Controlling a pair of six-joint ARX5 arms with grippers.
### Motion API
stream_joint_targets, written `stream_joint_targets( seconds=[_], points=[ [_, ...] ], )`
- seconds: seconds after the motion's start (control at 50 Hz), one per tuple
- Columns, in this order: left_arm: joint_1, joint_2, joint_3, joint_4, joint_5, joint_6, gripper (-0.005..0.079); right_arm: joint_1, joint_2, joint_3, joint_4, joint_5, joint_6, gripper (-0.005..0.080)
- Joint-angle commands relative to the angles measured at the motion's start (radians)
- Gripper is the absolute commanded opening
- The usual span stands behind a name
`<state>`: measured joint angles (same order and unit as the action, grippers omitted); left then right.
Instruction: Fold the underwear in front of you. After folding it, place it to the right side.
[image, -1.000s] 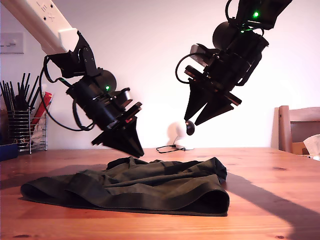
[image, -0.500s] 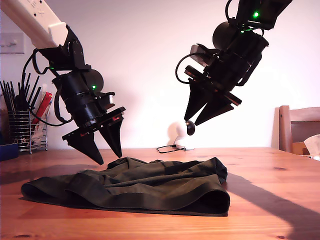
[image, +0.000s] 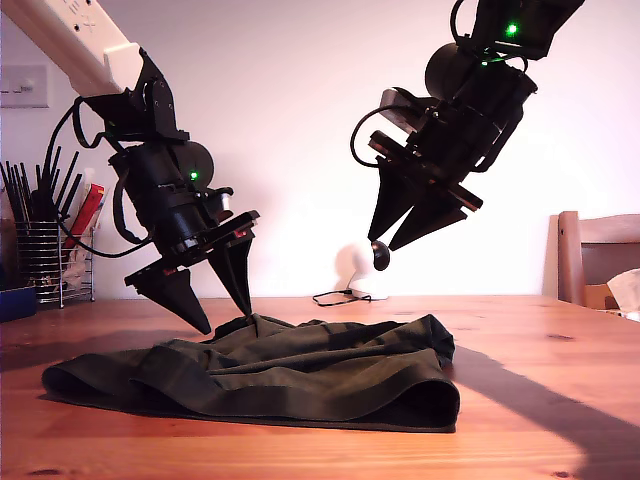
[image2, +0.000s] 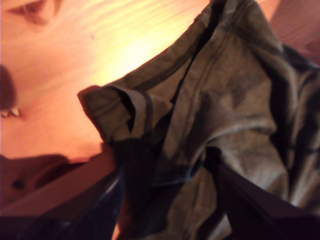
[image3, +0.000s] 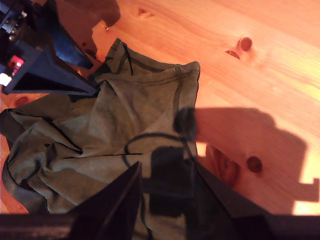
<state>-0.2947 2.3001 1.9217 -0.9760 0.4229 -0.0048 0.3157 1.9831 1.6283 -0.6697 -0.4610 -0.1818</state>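
The underwear (image: 280, 375) lies as a wrinkled, dark olive heap on the wooden table (image: 540, 400), in the middle of the exterior view. My first gripper (image: 222, 318) is open, its two black fingers pointing down. They straddle the raised back fold of the cloth, with the tips at or just above the fabric. In the first wrist view, the underwear (image2: 225, 100) fills the space between the open fingers of my first gripper (image2: 165, 170). My second gripper (image: 382, 243) hangs open and empty, high above the cloth toward the exterior view's right. From there the second wrist view shows the underwear (image3: 115, 130) below my second gripper (image3: 167, 172).
A small white round camera (image: 352, 268) with a black cable stands at the back of the table. A wire utensil basket (image: 45, 250) and a blue object (image: 15, 300) are at the exterior view's left. A wooden chair (image: 595, 260) is at its right.
My first gripper swung toward the exterior view's left, turned its fingers downward, and dropped onto the cloth's back fold. The second arm and the underwear stayed put.
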Motion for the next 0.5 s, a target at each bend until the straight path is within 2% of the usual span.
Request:
stream_joint_targets(
  seconds=[0.0, 0.14, 0.38, 0.48],
  points=[
    [0.0, 0.048, -0.01, 0.012, 0.018, -0.008, 0.053, 0.005, 0.002, -0.01, 0.006, -0.001, -0.003, 0.0278],
    [-0.005, 0.064, -0.01, 0.006, 0.074, -0.025, 0.0494, 0.005, 0.002, -0.01, 0.007, -0.001, -0.003, 0.0278],
    [-0.005, 0.082, -0.01, -0.014, 0.092, -0.025, 0.0472, 0.005, 0.002, -0.01, 0.008, -0.001, -0.003, 0.0278],
    [-0.005, 0.082, -0.01, 0.011, 0.093, -0.026, 0.0405, 0.005, 0.002, -0.01, 0.011, -0.001, -0.003, 0.0278]
  ],
)
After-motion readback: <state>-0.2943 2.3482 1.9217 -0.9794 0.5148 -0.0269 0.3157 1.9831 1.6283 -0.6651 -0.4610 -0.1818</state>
